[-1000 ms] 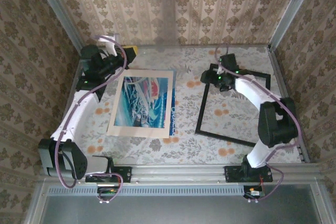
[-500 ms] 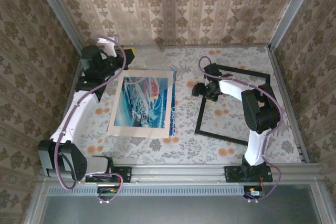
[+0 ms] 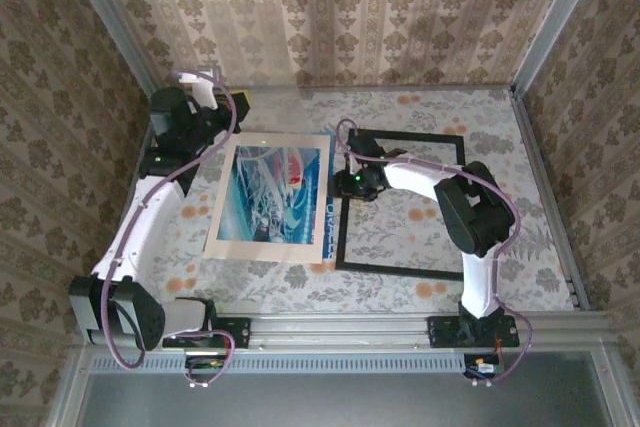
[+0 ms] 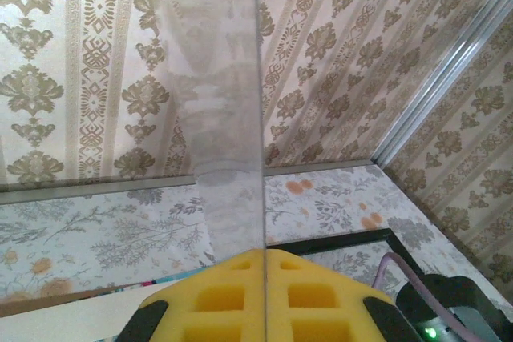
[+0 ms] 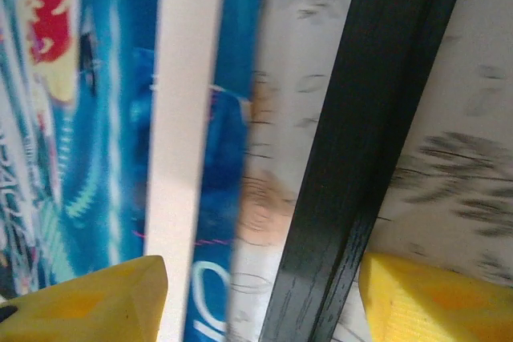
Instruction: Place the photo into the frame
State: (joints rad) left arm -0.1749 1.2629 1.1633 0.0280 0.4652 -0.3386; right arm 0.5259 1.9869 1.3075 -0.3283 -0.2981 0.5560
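Table [image 3: 505, 162] was covered with a pale cloth printed with grey leaves and orange flowers. It was closed in on three sides by walls [image 3: 350, 17] papered in beige damask stripes. Metal posts [image 3: 553, 22] were seen at the far corners, and a metal rail [image 3: 340, 327] along the near edge, where both arm bases were bolted.

Photo [image 3: 272, 197] was found flat on the cloth, image up, left of centre and slightly skewed. It was laid over a blue sheet [image 3: 329, 187] with white lettering, of which a strip was left showing along the right side. The lettering read ORACLE.

Frame [image 3: 420, 134] was found flat to the right of the photo, the cloth seen through its opening. Its left bar was set just beside the blue sheet, with a sliver of cloth between them, and apart from the photo.

Right gripper [image 5: 260, 294] was placed low over that left bar, along its far half. Its yellow pads [image 5: 88, 302] were spread, with the bar between them and close against the right-hand pad; contact could not be judged. Cloth, blue strip and cream border were seen between the bar and the other pad.

Left gripper [image 4: 263, 298] was held up at the far left corner, above the table. Its jaws were pressed together on the near side edge of a clear pane [image 4: 228, 118], which was stood upright, the wallpaper dimly seen through it.
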